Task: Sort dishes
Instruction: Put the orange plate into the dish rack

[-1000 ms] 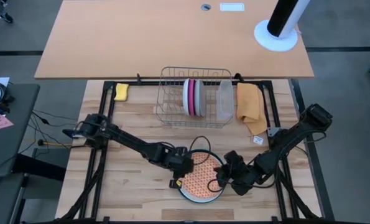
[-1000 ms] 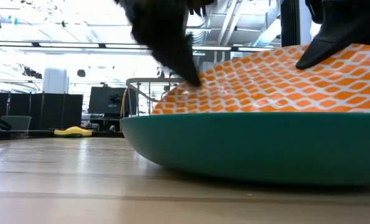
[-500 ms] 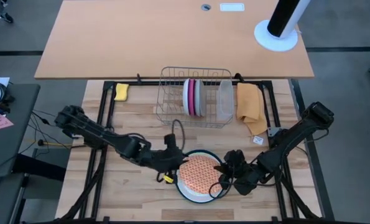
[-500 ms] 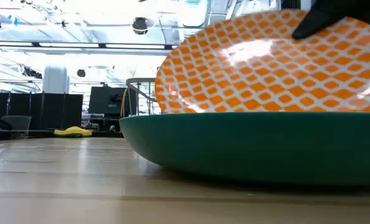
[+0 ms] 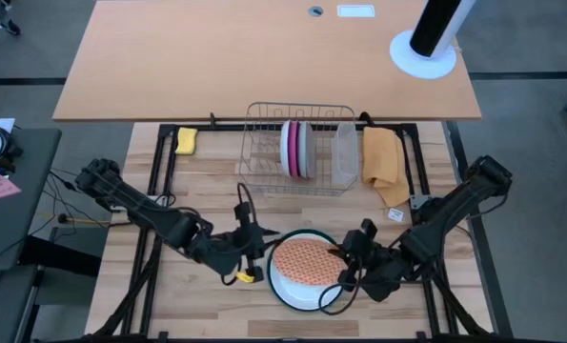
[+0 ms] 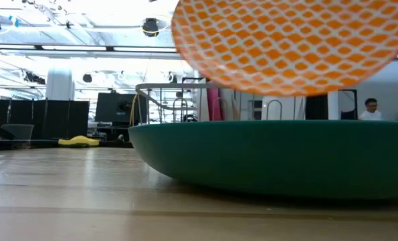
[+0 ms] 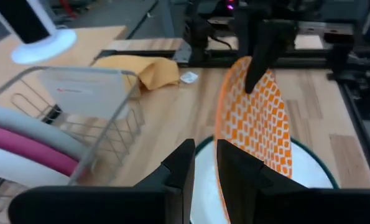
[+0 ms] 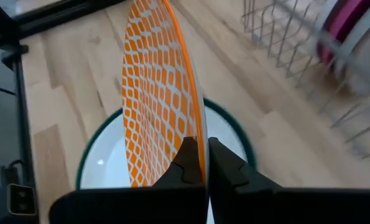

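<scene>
My right gripper (image 5: 346,261) is shut on the orange-patterned plate (image 5: 305,259), which is tipped up above a white plate (image 5: 291,288). The white plate is dark green on its outside and lies near the table's front edge. My left gripper (image 5: 258,250) stands just to the left of the orange plate. Its fingers are a little apart with nothing between them. A magenta pink plate (image 5: 287,148) and a pale grey plate (image 5: 305,149) stand on edge in the wire rack (image 5: 264,152) at the back. My right gripper pinches the orange plate's rim (image 8: 200,134) between its two fingers, one on the patterned face and one on the back. The fingers reach in from the table's right side. The plate is tilted steeply and lifted clear of the white plate below.
A clear plastic tub (image 5: 345,152) stands in the rack's right end, with an orange cloth (image 5: 381,164) beside it. A yellow sponge (image 5: 186,140) lies at the back left. Bare wood lies left of the white plate and in front of the rack.
My right gripper has raised the orange plate, which leaned on the white plate and now hangs clear and stands steeper. My left gripper, which was at the plate's left edge, has drawn back toward the table's left edge and is off the plate.
</scene>
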